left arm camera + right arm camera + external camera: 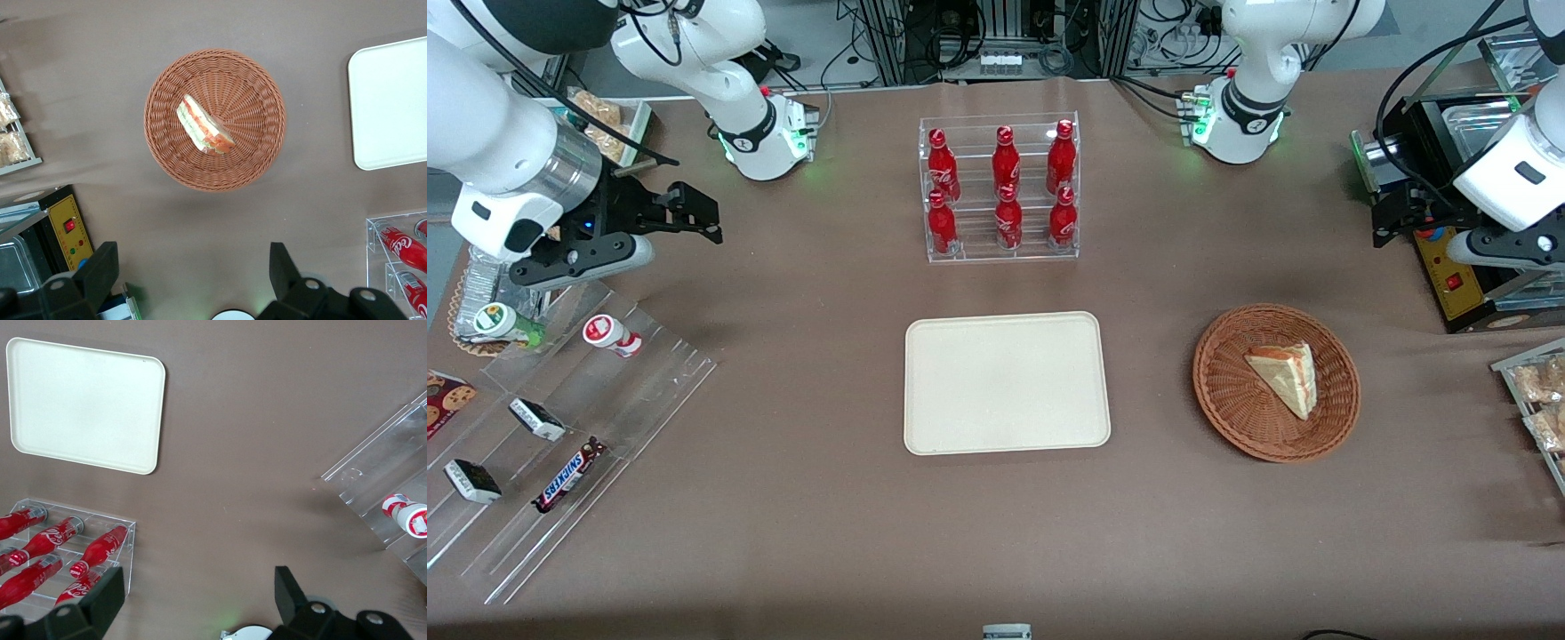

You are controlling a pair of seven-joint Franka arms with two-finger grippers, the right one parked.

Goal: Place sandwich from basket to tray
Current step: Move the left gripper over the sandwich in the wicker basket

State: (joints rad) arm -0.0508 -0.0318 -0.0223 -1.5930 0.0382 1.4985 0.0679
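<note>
Reaching comes first: your gripper (190, 280) hangs high near the desk's edge, fingers wide open, holding nothing. The sandwich (1286, 377) lies in the basket (1227, 391); the tray (1007, 382) waits.

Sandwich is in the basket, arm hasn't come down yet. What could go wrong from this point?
The sandwich lies near the middle of the basket, with the open gripper high above: fingers might snag the wicker rim, or squash the soft wedge. The carry to the tray passes over bare table, so a loose grip could drop it short.
</note>
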